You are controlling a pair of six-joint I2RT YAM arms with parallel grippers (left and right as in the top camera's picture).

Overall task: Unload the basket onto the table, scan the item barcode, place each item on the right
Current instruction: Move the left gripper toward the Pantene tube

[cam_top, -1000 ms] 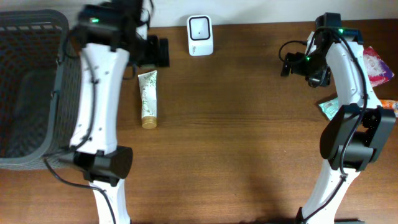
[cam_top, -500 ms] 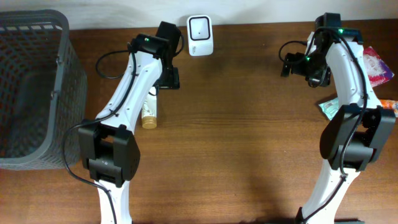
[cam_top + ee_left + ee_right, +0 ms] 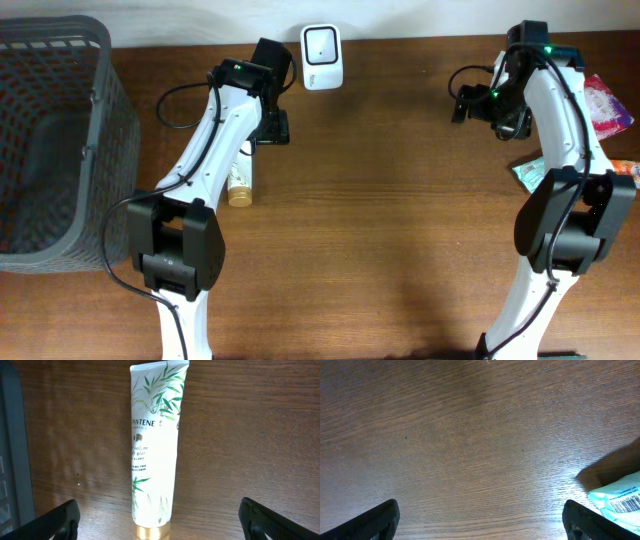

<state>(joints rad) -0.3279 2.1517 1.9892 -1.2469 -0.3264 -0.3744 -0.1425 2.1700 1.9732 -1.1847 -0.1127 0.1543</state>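
The tube [image 3: 155,450] lay flat on the table [image 3: 400,200], near the scanner [image 3: 322,57]. The left gripper [image 3: 160,520] was above it, its fingers spread wide, one on each side of the tube, not touching it and grasping nothing. The right gripper [image 3: 480,520] was released too, over bare wood, with a teal packet [image 3: 620,500] near one finger.

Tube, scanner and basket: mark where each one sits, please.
tube [image 3: 155,455], left wrist view, middle of its printed body.
scanner [image 3: 322,57], overhead view, centre of its white housing.
basket [image 3: 60,35], overhead view, its far mesh wall.
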